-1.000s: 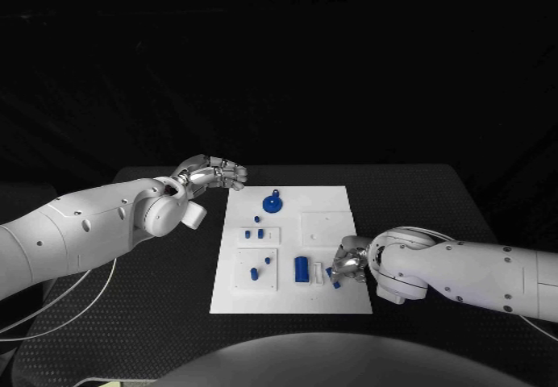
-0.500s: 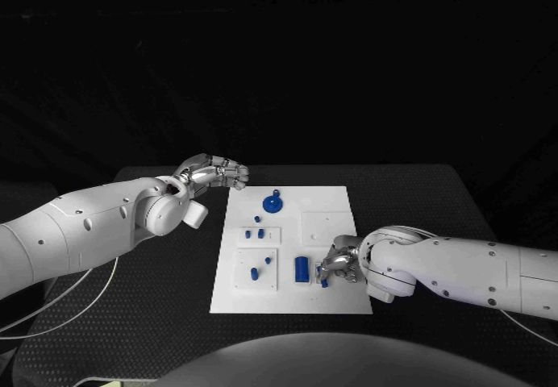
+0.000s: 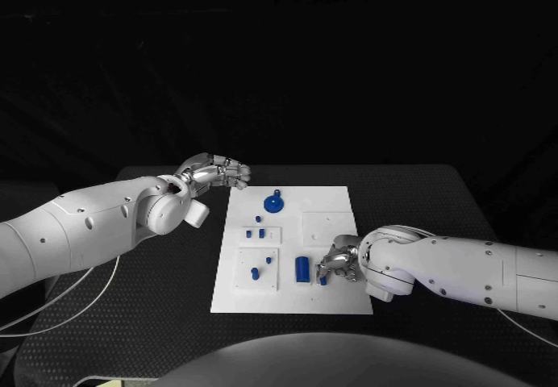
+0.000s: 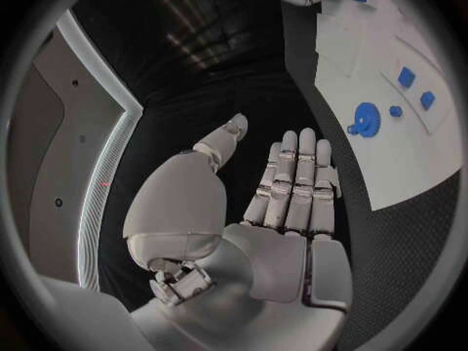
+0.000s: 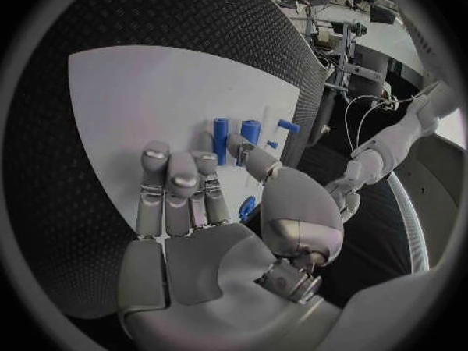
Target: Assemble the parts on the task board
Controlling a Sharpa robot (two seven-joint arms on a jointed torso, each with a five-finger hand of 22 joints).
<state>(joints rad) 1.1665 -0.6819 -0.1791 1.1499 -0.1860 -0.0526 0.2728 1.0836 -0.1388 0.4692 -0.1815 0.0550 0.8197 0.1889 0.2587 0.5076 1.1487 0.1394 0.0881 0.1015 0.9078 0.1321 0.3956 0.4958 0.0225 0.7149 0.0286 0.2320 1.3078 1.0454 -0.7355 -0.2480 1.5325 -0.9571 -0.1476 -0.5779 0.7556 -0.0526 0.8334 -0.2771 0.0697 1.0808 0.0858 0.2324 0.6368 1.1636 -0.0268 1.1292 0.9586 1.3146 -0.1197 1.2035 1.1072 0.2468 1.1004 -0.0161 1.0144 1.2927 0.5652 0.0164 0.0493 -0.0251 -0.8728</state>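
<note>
Right hand (image 3: 341, 262) hovered over white rectangular task board (image 3: 331, 201) on black bench (image 3: 418, 193), fingers (image 5: 171, 181) holding a blue part against the thumb, loosely together. Blue cylindrical part (image 3: 301, 268) lay pointing away from robot. Left hand (image 3: 215, 172) curled, empty.

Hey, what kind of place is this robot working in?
Probably a robotics lab or test cell: a white task board with small blue parts lies on a black table, and metal equipment racks with cables stand beyond it.
</note>
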